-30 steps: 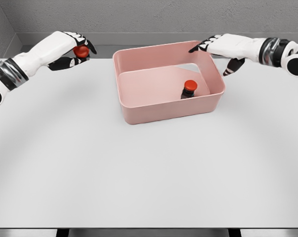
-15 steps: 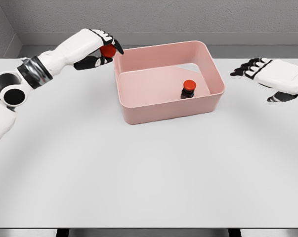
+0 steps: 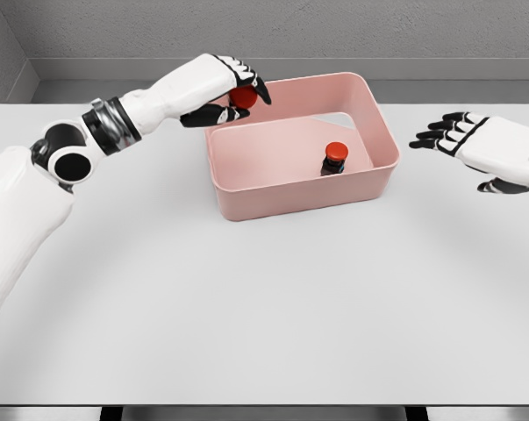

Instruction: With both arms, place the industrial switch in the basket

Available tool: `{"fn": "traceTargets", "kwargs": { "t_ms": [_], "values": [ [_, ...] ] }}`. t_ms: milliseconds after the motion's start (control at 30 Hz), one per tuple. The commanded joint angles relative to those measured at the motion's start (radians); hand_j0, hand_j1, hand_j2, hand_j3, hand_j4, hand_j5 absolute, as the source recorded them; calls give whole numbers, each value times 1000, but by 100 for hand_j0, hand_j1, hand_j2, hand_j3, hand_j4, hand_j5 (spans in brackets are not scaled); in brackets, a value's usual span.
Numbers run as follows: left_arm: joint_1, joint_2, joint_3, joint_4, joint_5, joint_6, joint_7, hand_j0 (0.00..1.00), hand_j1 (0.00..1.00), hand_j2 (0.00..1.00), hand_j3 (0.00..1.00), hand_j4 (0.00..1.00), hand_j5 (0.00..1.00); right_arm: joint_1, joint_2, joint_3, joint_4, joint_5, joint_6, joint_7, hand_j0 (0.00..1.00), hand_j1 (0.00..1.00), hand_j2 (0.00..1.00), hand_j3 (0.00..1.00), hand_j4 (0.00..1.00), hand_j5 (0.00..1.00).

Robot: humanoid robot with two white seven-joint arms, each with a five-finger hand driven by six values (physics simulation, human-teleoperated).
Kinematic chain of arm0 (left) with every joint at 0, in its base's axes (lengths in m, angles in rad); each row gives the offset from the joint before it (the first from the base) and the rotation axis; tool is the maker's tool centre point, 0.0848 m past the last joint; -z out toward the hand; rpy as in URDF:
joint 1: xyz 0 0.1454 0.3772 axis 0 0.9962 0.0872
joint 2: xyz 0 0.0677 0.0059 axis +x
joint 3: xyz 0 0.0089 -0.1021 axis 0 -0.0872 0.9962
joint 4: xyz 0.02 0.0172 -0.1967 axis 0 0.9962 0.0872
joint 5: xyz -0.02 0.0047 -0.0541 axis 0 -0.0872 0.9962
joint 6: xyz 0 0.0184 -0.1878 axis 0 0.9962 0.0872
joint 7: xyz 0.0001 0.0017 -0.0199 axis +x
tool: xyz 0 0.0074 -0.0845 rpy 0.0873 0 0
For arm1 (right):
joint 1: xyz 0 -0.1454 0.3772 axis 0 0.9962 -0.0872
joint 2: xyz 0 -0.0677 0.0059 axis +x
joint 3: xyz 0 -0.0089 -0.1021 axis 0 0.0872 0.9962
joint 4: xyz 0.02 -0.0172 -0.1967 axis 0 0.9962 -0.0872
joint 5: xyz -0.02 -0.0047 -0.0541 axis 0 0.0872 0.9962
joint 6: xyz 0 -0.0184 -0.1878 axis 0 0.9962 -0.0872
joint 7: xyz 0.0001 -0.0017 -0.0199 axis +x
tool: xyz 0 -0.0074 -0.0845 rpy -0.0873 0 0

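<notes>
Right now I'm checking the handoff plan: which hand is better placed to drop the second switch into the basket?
Left. The left hand grips a red-capped switch over the basket rim; the right hand is open, empty, off to the side.

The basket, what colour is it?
Pink. The basket shows best in the head view, the only view here.

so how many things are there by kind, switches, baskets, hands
industrial switches: 2, one standing in the basket, one held in the left hand
pink basket: 1
robot hands: 2, left hand over the basket's left rim, right hand open beside the basket
total: 5
</notes>
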Motion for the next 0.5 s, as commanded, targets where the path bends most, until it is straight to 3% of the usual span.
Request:
{"fn": "traceTargets", "kwargs": {
  "t_ms": [0,267,367,400,433,467],
  "values": [
    [-2,-22,-12,1,7,1,-14,53,53,53,53,53,53,0,1,-10,-1,-5,2,-1,100,100,100,100,100,100],
    [-28,-65,-40,12,1,1,-16,54,54,54,54,54,54,2,2,-27,2,-5,2,1,100,100,100,100,100,100],
    [-32,-73,-40,13,1,1,-17,61,61,61,61,61,61,2,4,-27,2,-5,2,1,100,100,100,100,100,100],
    [-34,-73,-39,13,1,1,-17,73,73,73,73,73,73,2,2,-27,2,-5,2,1,100,100,100,100,100,100],
    [-35,-74,-35,12,8,1,-10,100,100,100,100,100,100,2,2,-27,2,-5,2,1,100,100,100,100,100,100],
    [-35,-73,-34,12,13,1,-10,100,100,100,100,100,100,2,2,-27,2,-5,2,1,100,100,100,100,100,100]
  ]
}}
